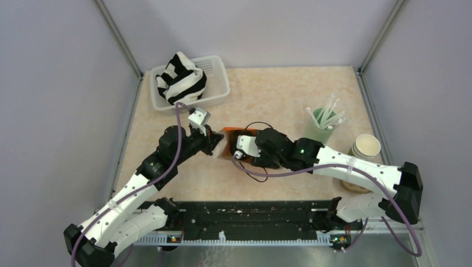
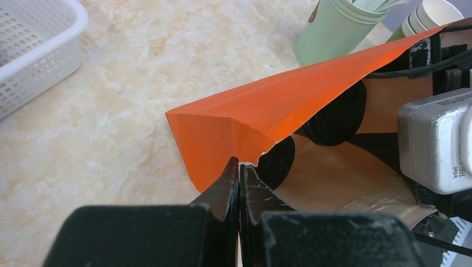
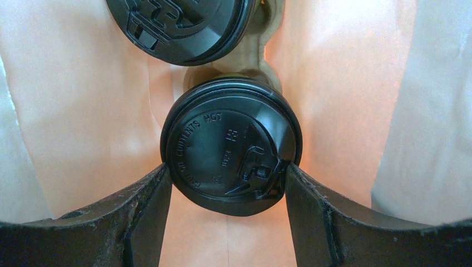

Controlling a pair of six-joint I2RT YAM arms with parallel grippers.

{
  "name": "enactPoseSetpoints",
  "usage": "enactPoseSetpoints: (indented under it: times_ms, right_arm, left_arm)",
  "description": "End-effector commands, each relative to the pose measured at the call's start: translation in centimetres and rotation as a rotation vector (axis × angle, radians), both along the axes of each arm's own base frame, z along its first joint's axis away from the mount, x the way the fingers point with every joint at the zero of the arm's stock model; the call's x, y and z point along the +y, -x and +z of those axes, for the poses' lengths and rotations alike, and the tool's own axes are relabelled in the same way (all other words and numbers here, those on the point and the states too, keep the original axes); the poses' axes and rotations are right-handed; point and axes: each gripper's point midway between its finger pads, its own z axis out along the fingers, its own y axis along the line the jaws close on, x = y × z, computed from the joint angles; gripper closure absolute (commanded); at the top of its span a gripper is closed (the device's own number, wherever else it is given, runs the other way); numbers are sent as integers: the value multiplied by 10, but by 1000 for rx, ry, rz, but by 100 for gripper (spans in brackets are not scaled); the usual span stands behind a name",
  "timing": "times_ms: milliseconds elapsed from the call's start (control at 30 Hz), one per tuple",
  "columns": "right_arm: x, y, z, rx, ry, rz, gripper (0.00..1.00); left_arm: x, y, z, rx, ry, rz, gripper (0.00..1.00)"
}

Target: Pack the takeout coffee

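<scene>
R tool (image 3: 228, 169): jaws wide, one finger on each side of near cup (image 3: 231, 150), both touching its black lid rim, clamping it. Lid faces the wrist cam; cup axis runs away into orange bag (image 2: 250, 111). 2nd cup (image 3: 178, 25) just beyond, same heading. L tool (image 2: 239, 164): pressed together, pinching bag's mouth edge. Bag sits on table (image 2: 111, 111), centre.

Glossy black plastic lid (image 3: 231, 153); matt orange paper bag (image 2: 267, 105).

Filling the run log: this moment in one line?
left gripper shut on bag rim | right gripper in bag, shut on cup | second cup in bag
</scene>
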Motion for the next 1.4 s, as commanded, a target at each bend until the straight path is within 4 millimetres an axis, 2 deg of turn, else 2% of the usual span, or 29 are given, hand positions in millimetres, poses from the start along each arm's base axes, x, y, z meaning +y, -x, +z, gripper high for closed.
enactPoseSetpoints:
  times_ms: [0,100,267,467,600,767,900,1067,1200,1367]
  right_arm:
    - [-8,-7,12,-60,-22,-32,65]
    - [-10,-9,10,-73,-39,-50,65]
    - [2,-15,12,-78,-31,-43,65]
    - [14,-20,16,-67,-3,-7,64]
    - [24,-22,24,-50,10,13,64]
    - [30,-18,22,-5,17,34,62]
    - [27,-16,5,5,40,-4,61]
    - [36,-4,-1,30,28,-14,62]
    - [37,7,-6,57,77,-51,62]
    - [41,8,-7,14,136,-141,62]
  left_arm:
    - [10,-10,13,-58,-35,55,100]
    - [11,-14,11,-67,-52,69,100]
    - [11,-29,12,-92,-89,100,100]
    - [16,-51,34,-172,-111,176,100]
    - [15,-58,44,-202,-108,191,100]
    - [15,-52,27,-171,-104,175,100]
    - [18,-44,9,-152,-111,163,100]
    - [14,-36,-7,-109,-104,130,100]
    - [15,-30,-16,-75,-104,119,100]
    - [10,-22,-16,-33,-93,84,100]
